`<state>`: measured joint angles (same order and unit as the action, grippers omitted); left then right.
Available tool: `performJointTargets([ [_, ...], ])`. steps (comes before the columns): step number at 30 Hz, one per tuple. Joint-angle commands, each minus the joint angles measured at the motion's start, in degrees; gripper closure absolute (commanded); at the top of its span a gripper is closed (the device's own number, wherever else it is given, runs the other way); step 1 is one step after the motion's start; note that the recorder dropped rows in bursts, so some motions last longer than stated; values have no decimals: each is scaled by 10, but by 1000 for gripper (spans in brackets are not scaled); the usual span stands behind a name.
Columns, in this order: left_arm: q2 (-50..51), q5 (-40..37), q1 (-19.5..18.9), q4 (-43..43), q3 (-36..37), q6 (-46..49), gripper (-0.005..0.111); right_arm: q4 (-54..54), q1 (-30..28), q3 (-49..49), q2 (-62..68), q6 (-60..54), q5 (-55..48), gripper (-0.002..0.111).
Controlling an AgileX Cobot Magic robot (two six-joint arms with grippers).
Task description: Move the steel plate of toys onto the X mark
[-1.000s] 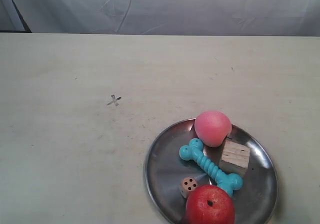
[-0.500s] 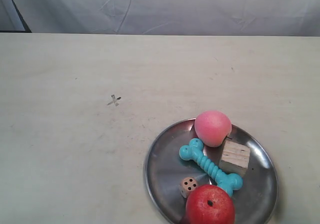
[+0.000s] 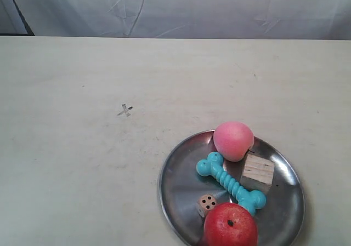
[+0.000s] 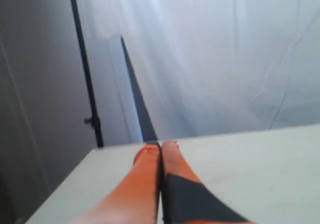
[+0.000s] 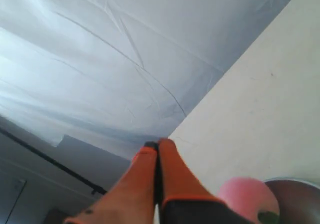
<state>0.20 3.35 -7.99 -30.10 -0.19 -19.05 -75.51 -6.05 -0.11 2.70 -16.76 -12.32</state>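
Observation:
The steel plate [image 3: 178, 188] lies on the table at the exterior view's lower right, partly cut off by the frame's bottom. It holds a pink peach-like ball [image 3: 233, 141], a turquoise dog bone [image 3: 230, 182], a wooden cube [image 3: 258, 172], a tan die [image 3: 207, 203] and a red apple [image 3: 230, 226]. The X mark [image 3: 125, 110] is on the bare table, up and left of the plate. No arm shows in the exterior view. My left gripper [image 4: 160, 145] is shut, empty, above the table. My right gripper [image 5: 157, 145] is shut, empty, with the pink ball [image 5: 248, 196] and plate rim [image 5: 295, 196] beside it.
A white cloth backdrop [image 3: 181, 7] hangs behind the table's far edge [image 3: 175, 38]. A dark pole [image 4: 82, 64] stands beyond the table corner in the left wrist view.

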Motion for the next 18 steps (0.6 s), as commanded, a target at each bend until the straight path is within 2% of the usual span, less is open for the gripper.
performJointTargets([
  [1,-2,189,2,0,2,-5,107,-49,-2,1,-2,1,37,108],
  [5,-2,347,2,0,2,-5,107,-136,-2,1,-2,1,37,108],
  [8,-2,417,2,3,2,-5,107,-152,-2,1,-2,1,37,108],
  [11,-2,441,2,3,2,-5,107,-152,-2,1,-2,1,41,108],
  [18,-2,438,2,0,2,-5,107,-152,-2,1,-2,1,44,108],
])
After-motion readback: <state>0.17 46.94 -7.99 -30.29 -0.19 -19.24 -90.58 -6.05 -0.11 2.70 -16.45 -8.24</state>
